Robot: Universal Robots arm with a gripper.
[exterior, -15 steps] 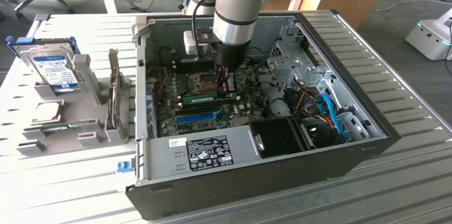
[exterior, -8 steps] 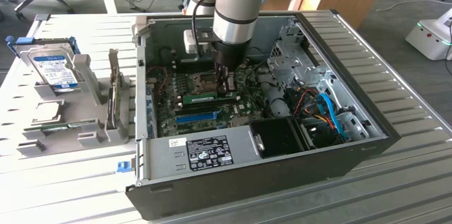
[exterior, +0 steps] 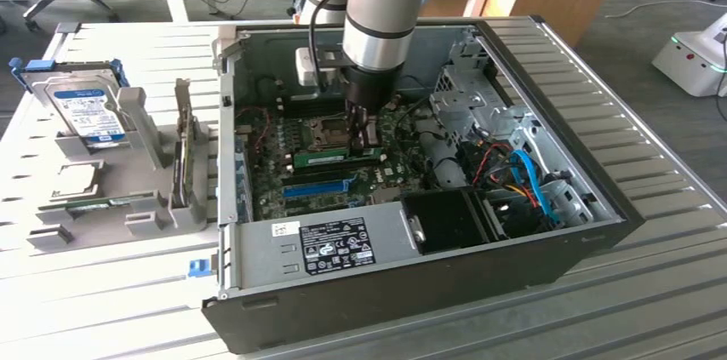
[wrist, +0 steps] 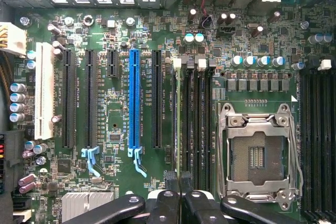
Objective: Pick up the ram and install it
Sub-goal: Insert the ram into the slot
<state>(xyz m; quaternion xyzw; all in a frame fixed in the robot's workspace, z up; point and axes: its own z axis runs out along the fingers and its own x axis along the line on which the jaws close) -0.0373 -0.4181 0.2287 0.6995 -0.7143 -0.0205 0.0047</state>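
My gripper shut, tips meeting ram top edge; cannot tell if pinching it. Ram upright mid-motherboard, between blue slot and CPU socket.

My gripper is pinching the ram, which is standing inside the case on the motherboard, between the CPU socket farther off and the expansion slots nearer.

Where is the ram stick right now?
In the exterior view the ram stands on edge on the motherboard inside the open computer case, at the tips of the gripper, between the blue slot and the processor socket.
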